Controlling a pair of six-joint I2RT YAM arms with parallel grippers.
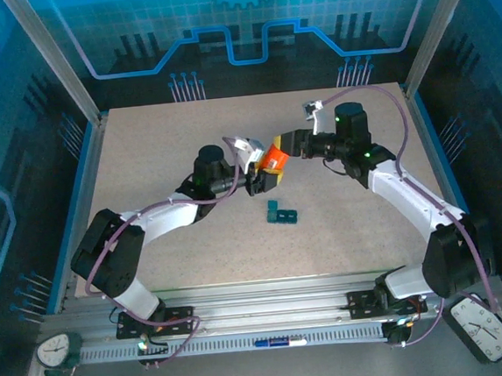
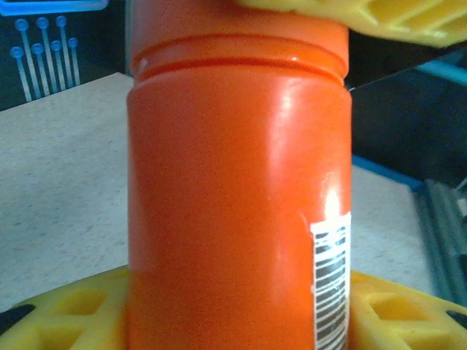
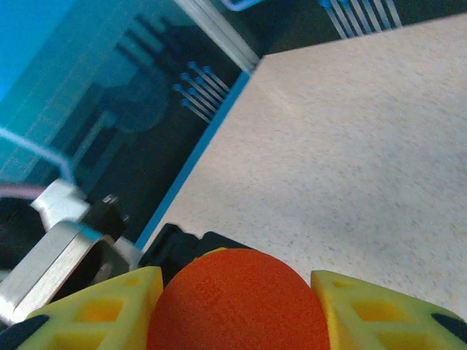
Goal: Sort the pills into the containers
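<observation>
From above, the two arms meet over the middle of the table point(image 1: 142, 145). The left gripper point(image 1: 257, 181) comes in from the left and the right gripper point(image 1: 284, 148) from the right. Each has hold of one end of the orange pill bottle point(image 1: 274, 159). The dark-teal pill box point(image 1: 281, 212) lies on the table just on the arm-base side of the bottle, apart from both grippers.

Through the left wrist camera, the bottle is close up. Yellow fingers point(image 2: 66, 313) press its body from two opposite sides, roughly half closed, and a barcode label point(image 2: 332, 284) runs down its side.

Through the right wrist camera, yellow fingers point(image 3: 95, 310) sit tight against either side of the bottle's rounded orange cap point(image 3: 237, 306), drawn in narrow on it.
</observation>
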